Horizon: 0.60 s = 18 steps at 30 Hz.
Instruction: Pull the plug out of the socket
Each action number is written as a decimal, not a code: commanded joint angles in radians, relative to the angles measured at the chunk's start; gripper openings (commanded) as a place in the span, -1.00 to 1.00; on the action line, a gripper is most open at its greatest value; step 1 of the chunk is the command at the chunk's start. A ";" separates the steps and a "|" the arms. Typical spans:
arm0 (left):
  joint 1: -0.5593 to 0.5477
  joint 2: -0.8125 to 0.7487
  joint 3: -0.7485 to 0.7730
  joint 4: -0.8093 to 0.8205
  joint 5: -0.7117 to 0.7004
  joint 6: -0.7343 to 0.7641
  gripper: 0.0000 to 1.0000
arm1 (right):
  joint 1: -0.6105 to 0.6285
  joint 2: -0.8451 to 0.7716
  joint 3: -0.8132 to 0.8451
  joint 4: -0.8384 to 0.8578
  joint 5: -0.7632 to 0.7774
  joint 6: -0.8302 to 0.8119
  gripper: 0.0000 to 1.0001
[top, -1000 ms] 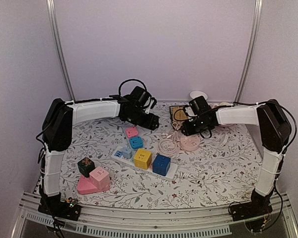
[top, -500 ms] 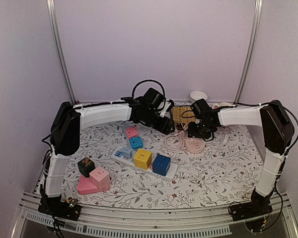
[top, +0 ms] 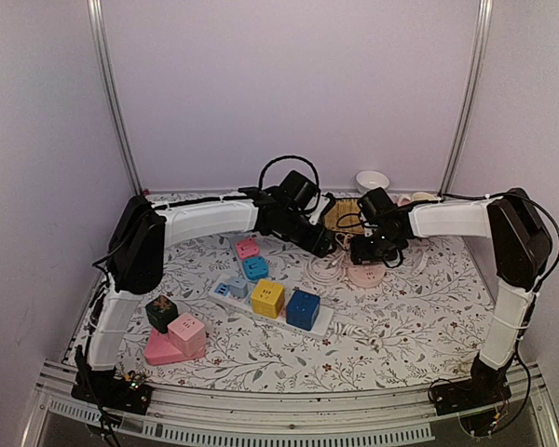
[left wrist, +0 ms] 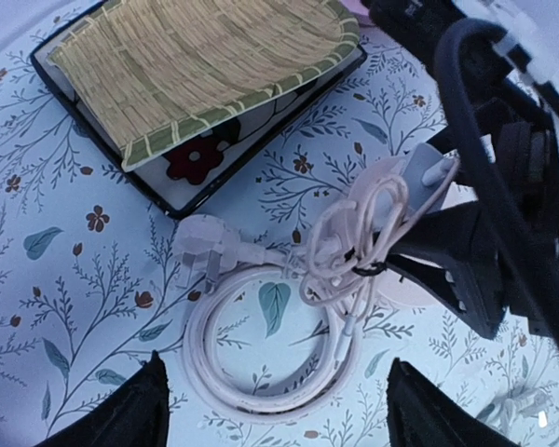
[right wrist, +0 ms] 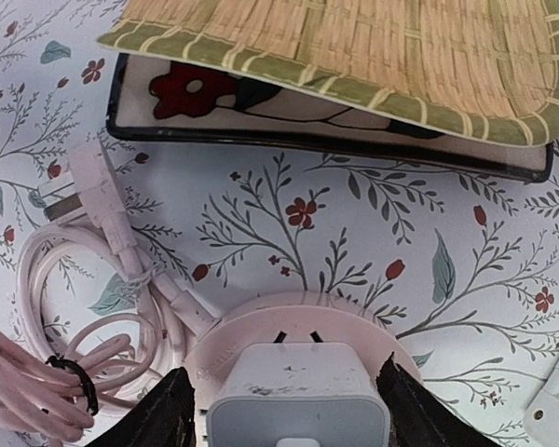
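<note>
A white plug point(right wrist: 298, 396) sits in a round pink socket point(right wrist: 252, 331) on the flowered cloth, with two dark slots of the socket showing beside the plug. My right gripper point(right wrist: 293, 410) is open, one finger on each side of the plug and a thin gap on the left. In the top view the right gripper point(top: 366, 251) hides the plug, and the socket point(top: 363, 276) pokes out below it. My left gripper point(left wrist: 279, 419) is open above a coil of white cable point(left wrist: 261, 354), holding nothing. The coil point(top: 324, 268) lies just left of the socket.
A woven bamboo mat on a black-rimmed tray point(right wrist: 354, 56) lies just behind the socket. A white power strip point(top: 231, 296) carrying yellow and blue cubes runs across the middle. Pink and blue cubes point(top: 247, 249), a pink block with a dark cube point(top: 172, 335) and a white bowl point(top: 373, 179) stand around.
My left arm has swung right, and its gripper now hangs over the cable coil. The right gripper's jaws have widened around the plug, and the socket has shifted slightly.
</note>
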 commanded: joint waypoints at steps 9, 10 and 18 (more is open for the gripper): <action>-0.041 0.089 0.067 0.001 -0.010 -0.016 0.65 | -0.025 0.028 0.052 0.021 -0.076 -0.167 0.10; -0.043 0.095 0.069 0.001 -0.013 -0.016 0.66 | -0.026 0.034 0.056 0.018 -0.077 -0.164 0.04; -0.042 0.137 0.120 -0.021 -0.077 -0.034 0.75 | -0.027 0.057 0.098 -0.052 -0.085 -0.050 -0.47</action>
